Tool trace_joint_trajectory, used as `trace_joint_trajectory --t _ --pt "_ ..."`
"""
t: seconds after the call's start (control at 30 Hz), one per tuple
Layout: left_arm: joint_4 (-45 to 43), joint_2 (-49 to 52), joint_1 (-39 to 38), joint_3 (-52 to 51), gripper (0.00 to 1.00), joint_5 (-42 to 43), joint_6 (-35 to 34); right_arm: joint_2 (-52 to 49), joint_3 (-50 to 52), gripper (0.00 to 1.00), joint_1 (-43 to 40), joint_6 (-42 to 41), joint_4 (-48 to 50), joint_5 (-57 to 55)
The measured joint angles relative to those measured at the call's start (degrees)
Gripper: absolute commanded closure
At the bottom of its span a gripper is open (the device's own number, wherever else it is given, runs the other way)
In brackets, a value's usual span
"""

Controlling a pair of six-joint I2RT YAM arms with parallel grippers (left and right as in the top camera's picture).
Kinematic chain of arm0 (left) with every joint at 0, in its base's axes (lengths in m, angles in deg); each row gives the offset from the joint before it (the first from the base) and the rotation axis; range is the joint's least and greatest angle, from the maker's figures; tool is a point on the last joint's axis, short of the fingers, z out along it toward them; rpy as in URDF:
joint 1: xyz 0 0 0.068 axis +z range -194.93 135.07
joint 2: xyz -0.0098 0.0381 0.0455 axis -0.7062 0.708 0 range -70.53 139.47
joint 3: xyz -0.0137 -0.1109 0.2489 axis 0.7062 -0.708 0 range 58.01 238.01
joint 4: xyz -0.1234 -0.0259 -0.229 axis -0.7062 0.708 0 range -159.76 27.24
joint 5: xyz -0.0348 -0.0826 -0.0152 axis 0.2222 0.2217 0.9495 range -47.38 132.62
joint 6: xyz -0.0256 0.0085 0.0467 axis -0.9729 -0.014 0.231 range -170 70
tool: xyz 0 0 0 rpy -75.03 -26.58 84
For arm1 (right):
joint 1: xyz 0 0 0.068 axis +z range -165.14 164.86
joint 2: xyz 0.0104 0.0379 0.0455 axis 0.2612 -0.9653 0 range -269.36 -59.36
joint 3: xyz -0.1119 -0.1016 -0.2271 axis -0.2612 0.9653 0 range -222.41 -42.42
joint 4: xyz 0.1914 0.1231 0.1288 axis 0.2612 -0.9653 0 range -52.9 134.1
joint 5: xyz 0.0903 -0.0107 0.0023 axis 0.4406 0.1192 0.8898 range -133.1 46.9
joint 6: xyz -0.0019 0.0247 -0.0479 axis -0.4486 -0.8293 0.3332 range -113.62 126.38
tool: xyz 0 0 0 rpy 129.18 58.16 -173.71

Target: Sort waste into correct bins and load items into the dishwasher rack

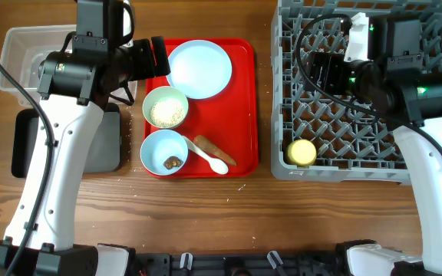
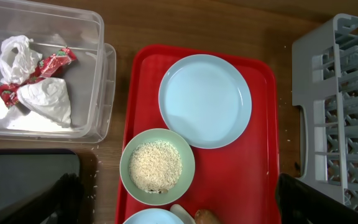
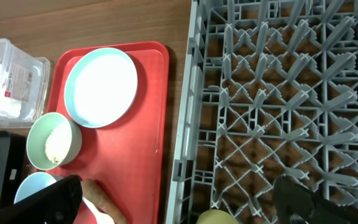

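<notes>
On the red serving tray point(image 1: 240, 107) sit a pale blue plate point(image 1: 199, 69), a pale green bowl point(image 1: 165, 107) holding white rice grains point(image 2: 156, 166), a light blue bowl point(image 1: 164, 152) with brown scraps, a white spoon point(image 1: 209, 159) and a long brown scrap point(image 1: 213, 149). The clear tub point(image 2: 98, 74) holds white tissue point(image 2: 45, 99) and the red wrapper point(image 2: 55, 62). The yellow cup point(image 1: 301, 152) stands in the grey rack point(image 1: 351, 165). My left gripper point(image 2: 176, 208) hangs open and empty above the tray. My right gripper point(image 3: 185, 202) is open and empty over the rack's left edge.
The black tray point(image 1: 106, 146) lies left of the red tray, partly under my left arm. Loose rice grains lie on the wood point(image 2: 95, 180) beside the red tray. The rack fills the right side of the table.
</notes>
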Motion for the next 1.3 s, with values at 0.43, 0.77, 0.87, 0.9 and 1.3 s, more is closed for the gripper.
trace_joint_trajectory --t 0.43,0.77,0.87,0.9,1.3 --pt "-0.02 0.00 0.00 0.00 0.00 0.00 0.00 0.00 0.00 0.01 0.00 0.00 -0.20 0.00" --pt "0.00 0.00 0.00 0.00 0.00 -0.02 0.00 0.00 0.00 0.00 0.00 -0.02 1.16 0.17" --pt "0.00 0.00 0.00 0.00 0.00 -0.02 0.00 0.00 0.00 0.00 0.00 -0.26 0.59 0.39" --pt "-0.02 0.00 0.00 0.00 0.00 0.00 0.00 0.00 0.00 0.00 0.00 -0.28 0.17 0.59" --pt "0.00 0.00 0.00 0.00 0.00 -0.02 0.00 0.00 0.00 0.00 0.00 -0.26 1.97 0.83"
